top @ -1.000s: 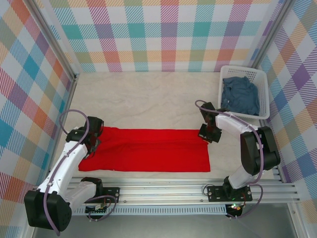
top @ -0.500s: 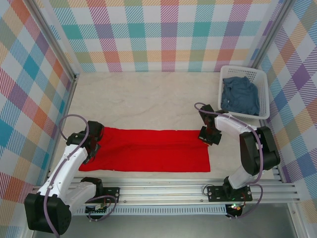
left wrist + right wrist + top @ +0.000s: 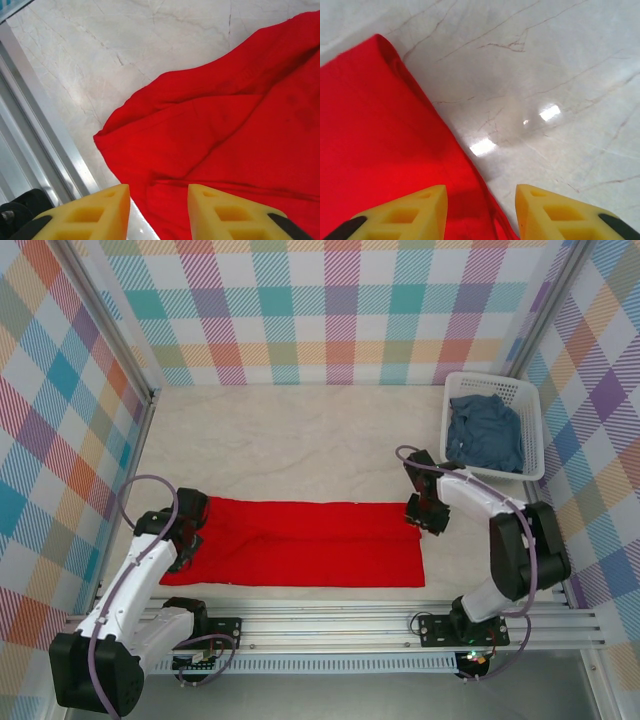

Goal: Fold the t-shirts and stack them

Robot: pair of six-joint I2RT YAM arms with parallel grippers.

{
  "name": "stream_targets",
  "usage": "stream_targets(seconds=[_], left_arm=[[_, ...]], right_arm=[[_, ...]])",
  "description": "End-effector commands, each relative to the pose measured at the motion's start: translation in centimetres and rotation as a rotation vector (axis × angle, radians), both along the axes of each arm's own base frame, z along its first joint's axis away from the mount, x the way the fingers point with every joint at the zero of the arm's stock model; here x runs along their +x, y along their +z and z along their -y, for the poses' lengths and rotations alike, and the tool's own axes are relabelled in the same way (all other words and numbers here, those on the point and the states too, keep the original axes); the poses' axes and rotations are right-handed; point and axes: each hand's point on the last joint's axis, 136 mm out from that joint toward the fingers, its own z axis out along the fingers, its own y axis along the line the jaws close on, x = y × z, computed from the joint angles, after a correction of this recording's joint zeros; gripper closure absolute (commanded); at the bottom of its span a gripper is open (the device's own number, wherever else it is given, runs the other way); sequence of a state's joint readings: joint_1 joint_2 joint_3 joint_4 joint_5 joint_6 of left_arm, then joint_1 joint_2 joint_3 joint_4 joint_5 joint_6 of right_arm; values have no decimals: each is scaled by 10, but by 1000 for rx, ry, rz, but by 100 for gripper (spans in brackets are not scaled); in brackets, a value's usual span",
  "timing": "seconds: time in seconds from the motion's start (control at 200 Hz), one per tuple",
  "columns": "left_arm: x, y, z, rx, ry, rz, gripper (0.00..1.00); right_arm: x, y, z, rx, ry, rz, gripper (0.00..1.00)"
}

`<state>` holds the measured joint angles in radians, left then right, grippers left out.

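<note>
On table (image 3: 300, 440), one red t-shirt (image 3: 300, 545); in basket (image 3: 482, 383), one blue-grey t-shirt (image 3: 485, 432).

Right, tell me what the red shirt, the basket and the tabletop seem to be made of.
Red t-shirt: soft matte cloth; it creases and folds. Basket: white, likely moulded plastic, from its stiff lattice walls. Tabletop: pale, veined like marble, glossy enough to mirror lights; real stone or a printed sheet, I cannot tell.

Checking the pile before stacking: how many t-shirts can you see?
2: the red t-shirt lies flat on the table; the blue-grey t-shirt sits crumpled in the white basket. Others may hide beneath it.
</note>
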<state>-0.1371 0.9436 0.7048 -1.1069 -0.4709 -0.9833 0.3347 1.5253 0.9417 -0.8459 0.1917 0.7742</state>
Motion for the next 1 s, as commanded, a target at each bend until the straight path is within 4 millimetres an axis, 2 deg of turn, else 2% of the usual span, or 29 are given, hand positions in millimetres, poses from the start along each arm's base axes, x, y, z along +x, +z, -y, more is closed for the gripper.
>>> stream_targets(seconds=[0.0,0.09,0.19,0.365,0.425,0.5,0.61,0.695,0.76,0.84,1.0], left_arm=[[12,30,-2,25,-31,57,62],[38,46,5,7,-85,139,59],[81,46,23,-67,-161,198,59],[136,2,35,-333,-115,123,56],[159,-1,36,-385,-135,152,56],[177,-3,28,-380,-139,141,56],[193,-17,10,-393,-101,127,56],[206,-23,-5,-408,-94,150,56],[218,-26,-9,-433,-126,162,56],[215,-35,-18,-423,-130,66,58],[210,-48,-27,-397,-124,-13,59]], right_arm=[[-1,23,3,-2,-9,58,64],[12,33,-15,58,50,130,72],[21,28,-36,120,82,132,77],[23,5,-44,158,32,81,87],[20,-4,-48,184,20,42,87],[8,-16,-47,181,-13,-20,87],[-8,-37,-40,187,-62,-66,83],[-9,-41,-40,194,-53,-62,76],[-5,-37,-41,199,-35,-40,71],[3,-26,-41,192,-10,-7,69],[21,1,-42,187,24,74,65]])
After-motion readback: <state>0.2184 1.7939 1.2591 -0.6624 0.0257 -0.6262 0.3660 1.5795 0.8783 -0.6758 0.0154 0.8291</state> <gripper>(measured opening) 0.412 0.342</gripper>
